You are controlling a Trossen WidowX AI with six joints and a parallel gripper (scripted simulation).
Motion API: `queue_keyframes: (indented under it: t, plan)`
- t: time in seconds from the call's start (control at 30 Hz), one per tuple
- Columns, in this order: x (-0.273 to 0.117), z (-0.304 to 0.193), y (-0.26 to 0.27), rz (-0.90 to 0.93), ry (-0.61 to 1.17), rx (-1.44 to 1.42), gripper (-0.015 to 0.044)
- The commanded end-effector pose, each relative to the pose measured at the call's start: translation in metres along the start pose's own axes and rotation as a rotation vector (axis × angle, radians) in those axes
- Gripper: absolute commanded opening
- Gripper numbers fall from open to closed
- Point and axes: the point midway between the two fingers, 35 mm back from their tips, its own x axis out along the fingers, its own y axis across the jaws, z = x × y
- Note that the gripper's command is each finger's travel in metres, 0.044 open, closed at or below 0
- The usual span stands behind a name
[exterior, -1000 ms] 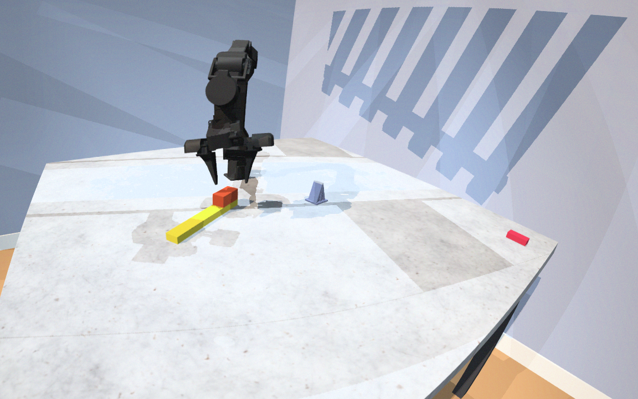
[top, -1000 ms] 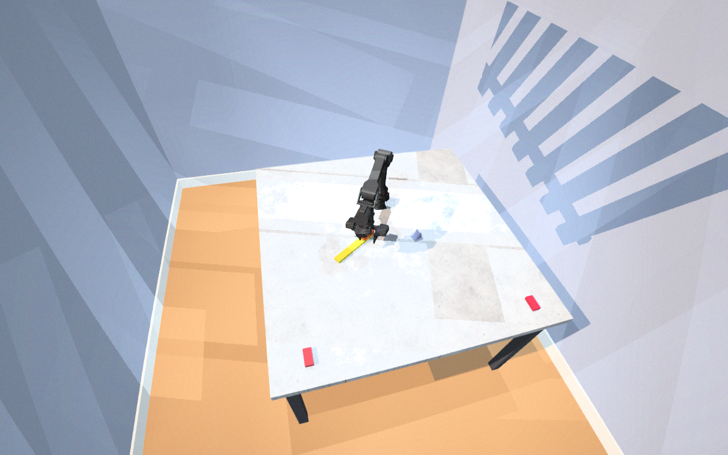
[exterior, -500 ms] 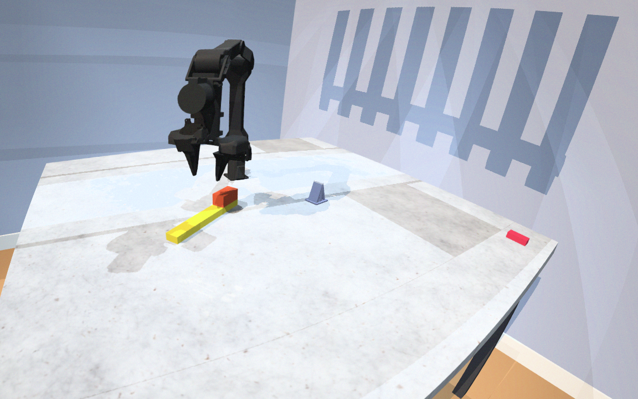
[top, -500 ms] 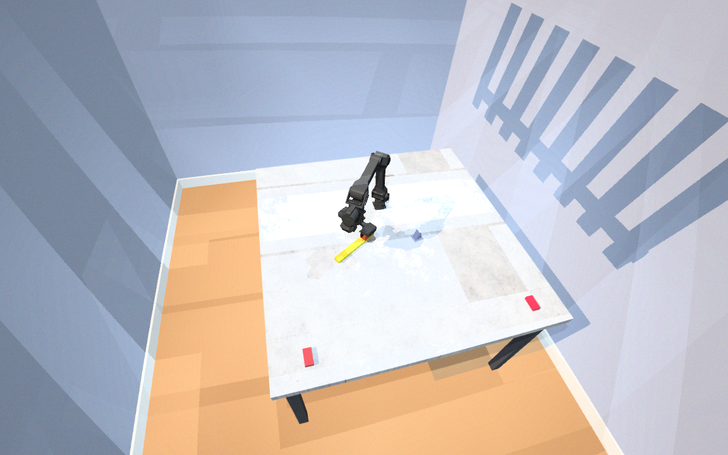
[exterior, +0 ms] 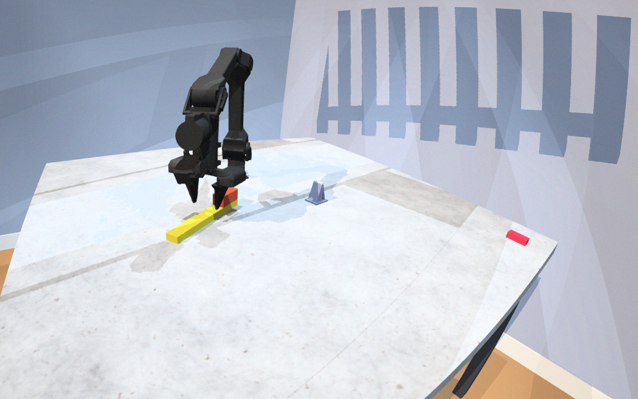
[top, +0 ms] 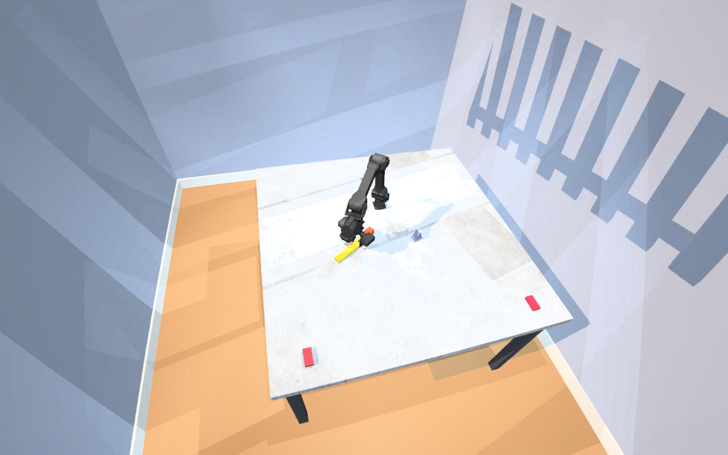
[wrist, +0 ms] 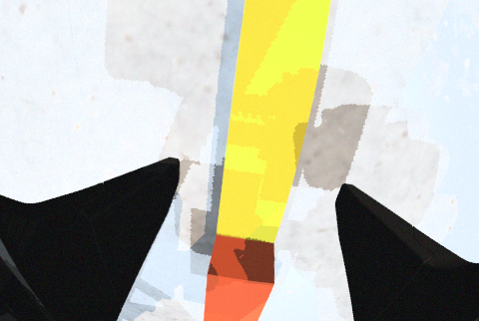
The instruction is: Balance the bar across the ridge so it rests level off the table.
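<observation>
The gripper [top: 357, 240] [exterior: 205, 205] [wrist: 259, 183] points downward with its fingers apart, one on each side of the bar [top: 347, 250] [exterior: 190, 227] [wrist: 279, 82], and clamps nothing. The bar lies flat on the table [top: 389, 316] [exterior: 262, 307] [wrist: 60, 87], between and apparently below the fingertips, its long yellow part running away from the orange block [top: 369, 230] [exterior: 225, 197] [wrist: 235, 296] at one end. The ridge [top: 416, 235] [exterior: 317, 192] stands upright, well apart from both. The step in hand is judged to be the grasp: the gripper should be centred over the bar, turned so that the fingers meet its long sides squarely, lowered straight until they straddle it, then closed evenly. Because the block probably shifts the balance point towards its end, a grip near the block, as here, should limit sagging in the lift.
</observation>
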Motion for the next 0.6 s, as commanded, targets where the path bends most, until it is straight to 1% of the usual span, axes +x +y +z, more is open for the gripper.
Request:
queue_keyframes:
  t: [0.0, 0.57]
  plan:
    - [0.006, 0.001, 0.0, -0.002, -0.011, 0.004, 0.0315]
    - [0.029, 0.002, 0.0, -0.002, -0.011, 0.004, 0.0315]
